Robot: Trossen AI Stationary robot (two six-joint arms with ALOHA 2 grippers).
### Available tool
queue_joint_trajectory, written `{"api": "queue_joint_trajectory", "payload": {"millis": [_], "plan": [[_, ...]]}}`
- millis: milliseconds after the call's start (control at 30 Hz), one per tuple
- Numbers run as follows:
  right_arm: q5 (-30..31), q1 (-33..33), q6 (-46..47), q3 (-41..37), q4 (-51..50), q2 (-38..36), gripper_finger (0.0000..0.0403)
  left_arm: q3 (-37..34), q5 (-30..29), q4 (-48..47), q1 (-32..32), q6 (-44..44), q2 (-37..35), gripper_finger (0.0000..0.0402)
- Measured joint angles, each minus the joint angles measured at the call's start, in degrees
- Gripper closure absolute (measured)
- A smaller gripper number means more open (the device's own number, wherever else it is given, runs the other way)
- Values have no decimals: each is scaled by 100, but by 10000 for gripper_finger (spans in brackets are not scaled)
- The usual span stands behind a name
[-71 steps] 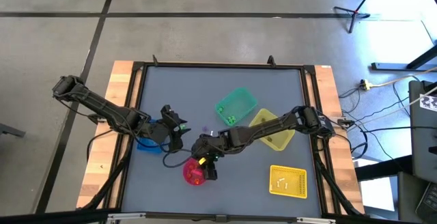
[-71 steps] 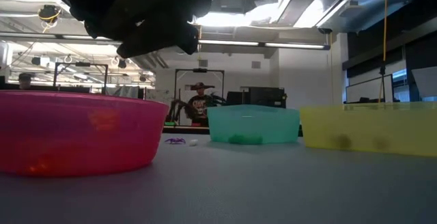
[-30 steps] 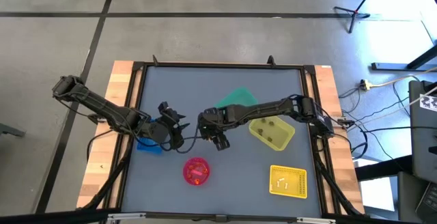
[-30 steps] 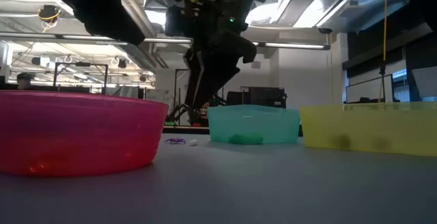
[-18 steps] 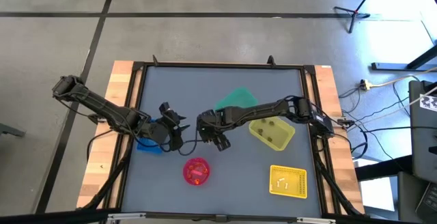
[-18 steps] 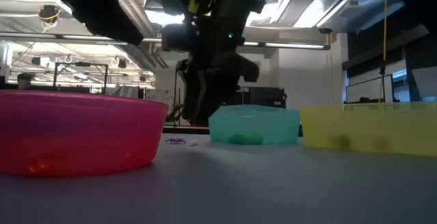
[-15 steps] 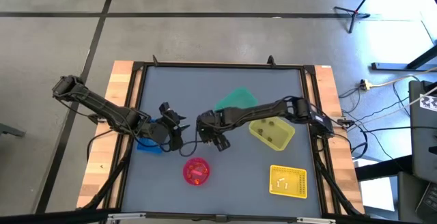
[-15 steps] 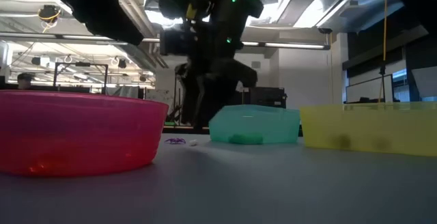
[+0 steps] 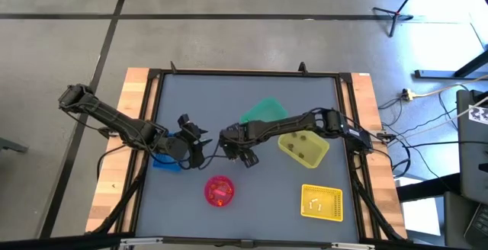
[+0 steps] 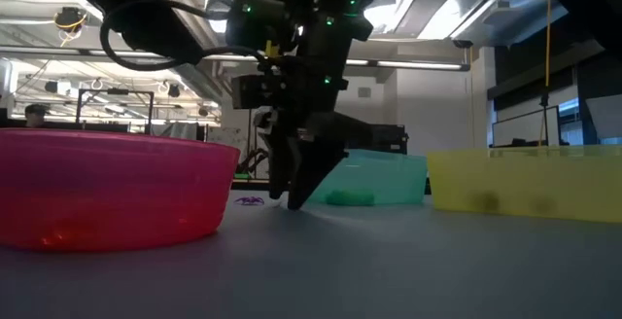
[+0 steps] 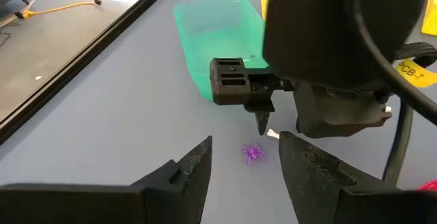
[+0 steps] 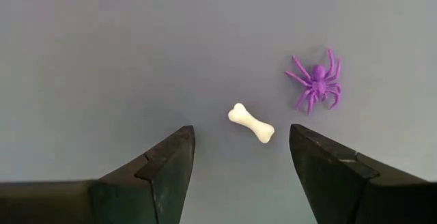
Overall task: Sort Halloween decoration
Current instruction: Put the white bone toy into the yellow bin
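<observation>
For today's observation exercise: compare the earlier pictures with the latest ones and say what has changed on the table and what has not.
The right hand left its spot over the pink bowl, swung to mid-table and came down with open fingers astride the white bone, beside the purple spider; nothing gripped yet. The left hand, bowl, bins and trinkets stayed put.

Both arms reach toward the middle of the tabletop, tools parted.

We see the right arm stretched from the right edge across to the centre, its wrist bent down so the right tool [image 9: 245,157] points steeply at the surface, fingers [image 12: 160,176] spread wide with tips close to the tabletop. The left arm extends from the left edge, elbow bent, and its left tool [image 9: 197,142] is held high just beside the right one, fingers [image 11: 194,169] apart, gripping nothing.
</observation>
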Motion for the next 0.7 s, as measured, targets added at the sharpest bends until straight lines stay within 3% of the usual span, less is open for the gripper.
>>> {"api": "queue_joint_trajectory", "payload": {"millis": [367,700], "plan": [[-650,-61,-15,11,-15,78,163,0,1,-9,1,4,0,247],[-916,-88,127,6,-156,87,228,0,-1,-9,0,4,0,247]]}}
